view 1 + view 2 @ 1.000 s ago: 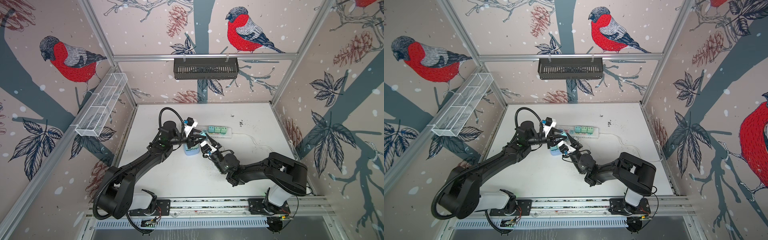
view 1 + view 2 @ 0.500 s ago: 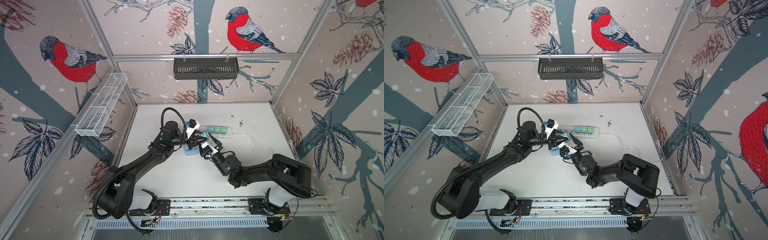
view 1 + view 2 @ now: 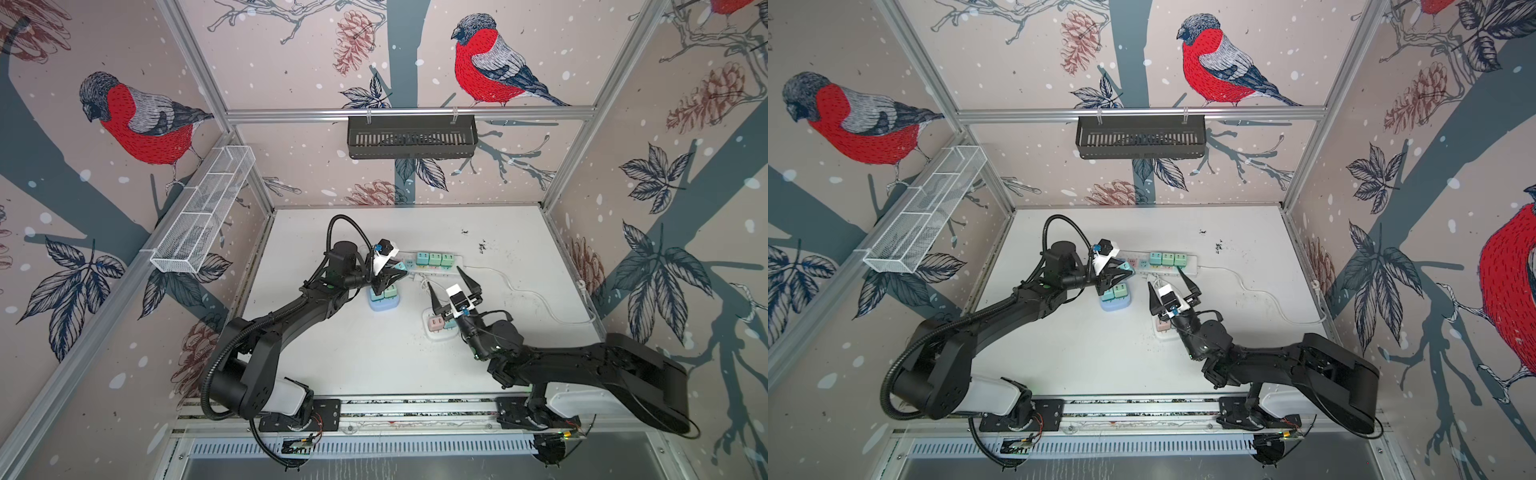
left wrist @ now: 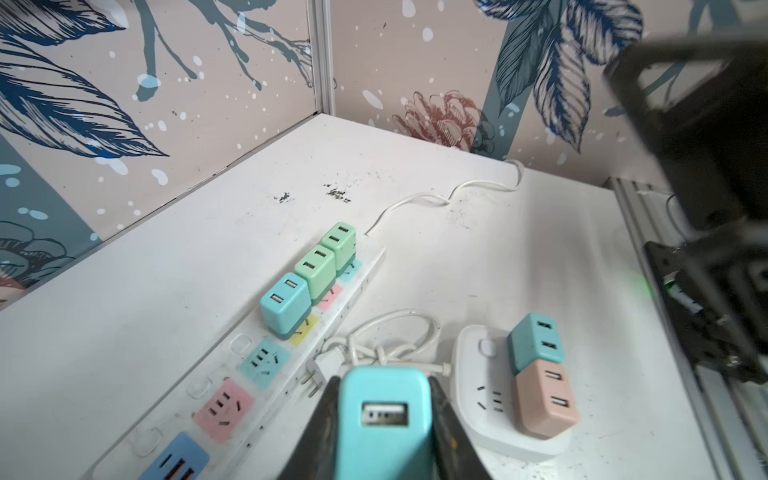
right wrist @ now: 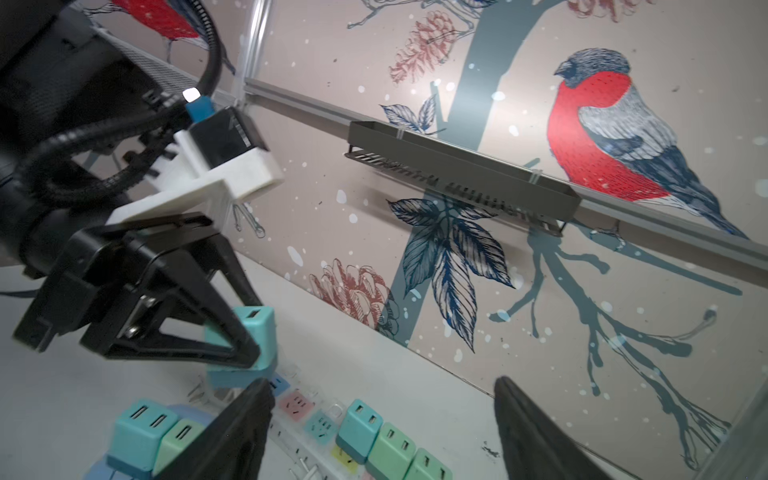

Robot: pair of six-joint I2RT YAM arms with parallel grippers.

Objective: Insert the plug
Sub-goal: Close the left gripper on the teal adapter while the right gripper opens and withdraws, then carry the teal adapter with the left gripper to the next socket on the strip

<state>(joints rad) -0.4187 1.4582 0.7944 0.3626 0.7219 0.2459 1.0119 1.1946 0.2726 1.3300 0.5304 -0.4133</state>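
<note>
**2 arms at the tabletop, 1 plug held**

Left fingers [image 4: 320, 432] are clamped shut on the turquoise plug [image 5: 261, 330], 1 finger on each side face. Its USB port is turned toward the left wrist camera. That plug hangs over the left end of the power strip [image 4: 216, 374], well above its empty coloured sockets. Its prongs are hidden, but it is clear of the strip. Farther along the strip, 3 plugs [image 4: 314, 270] stand seated side by side: 1 blue, 2 green.

Right fingers [image 5: 245, 424] are spread wide and hold nothing. In both top views they sit above the white socket block [image 4: 467, 374]. It rests on the tabletop [image 3: 374, 353] and carries a pink plug [image 4: 544, 399] and a dark teal plug [image 4: 536, 343]. A coiled white cord [image 4: 390, 332] lies between block and strip. Below the left fingers, a blue socket block [image 3: 382, 306] carries 2 more plugs.
</note>
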